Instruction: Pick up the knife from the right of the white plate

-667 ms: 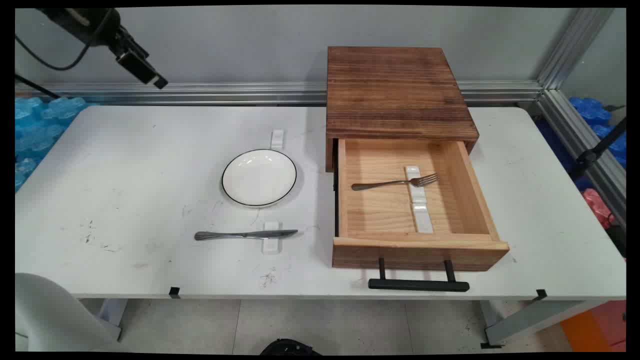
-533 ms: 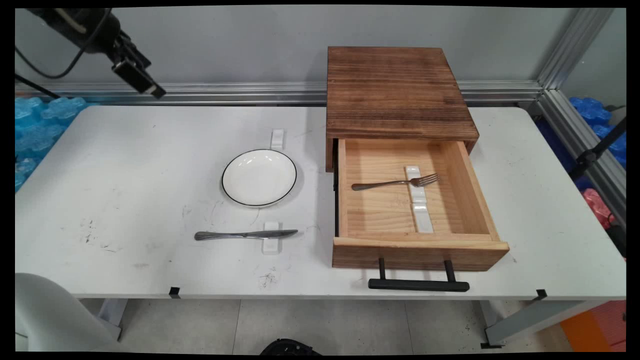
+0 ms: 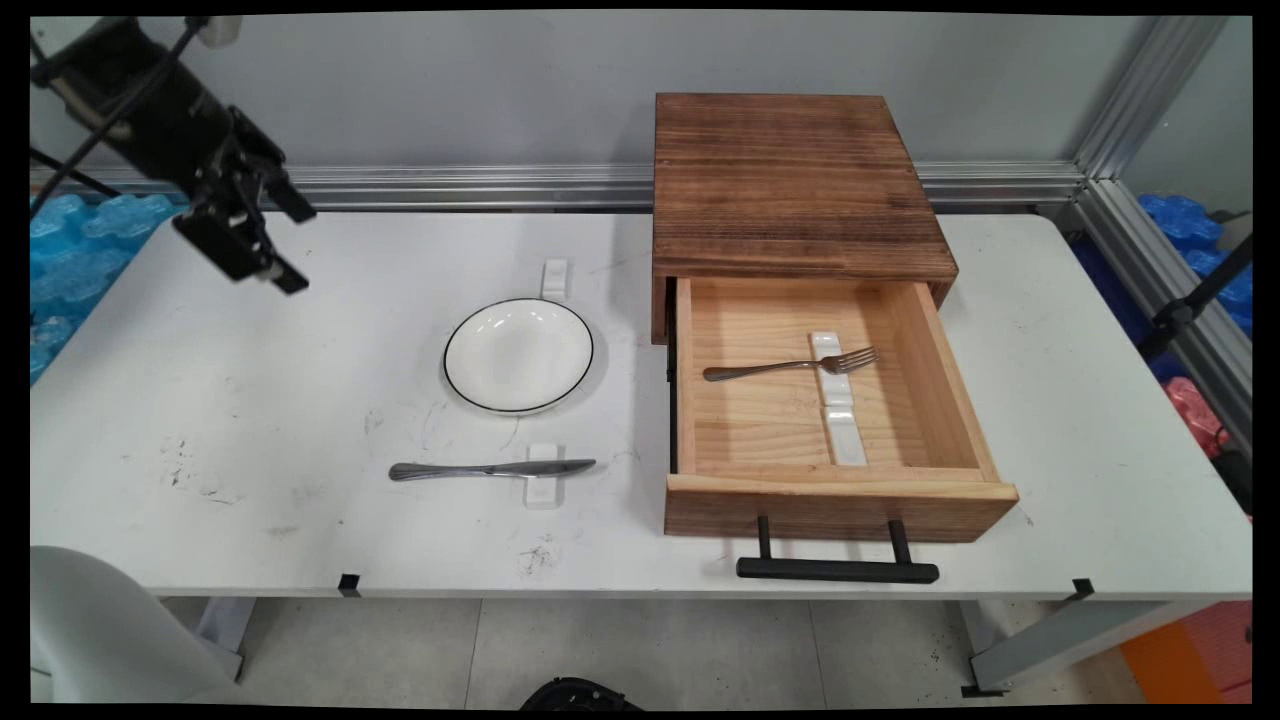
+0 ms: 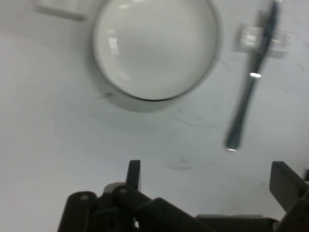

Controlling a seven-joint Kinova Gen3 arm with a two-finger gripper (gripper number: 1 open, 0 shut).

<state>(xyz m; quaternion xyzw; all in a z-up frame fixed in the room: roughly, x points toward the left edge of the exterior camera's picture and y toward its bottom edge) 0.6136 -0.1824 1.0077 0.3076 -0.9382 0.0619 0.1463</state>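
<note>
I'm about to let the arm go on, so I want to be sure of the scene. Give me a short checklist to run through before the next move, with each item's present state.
1. Gripper open and empty: ok; in the hand view the fingers stand wide apart with nothing between them.
2. Gripper clear of the table: ok, it hangs above the far left part.
3. Plate empty: ok.
4. Knife on its white rest, near side of the plate: ok.
5. Drawer pulled open: ok.
6. Fork lying inside the drawer across a white rest: ok.
</note>
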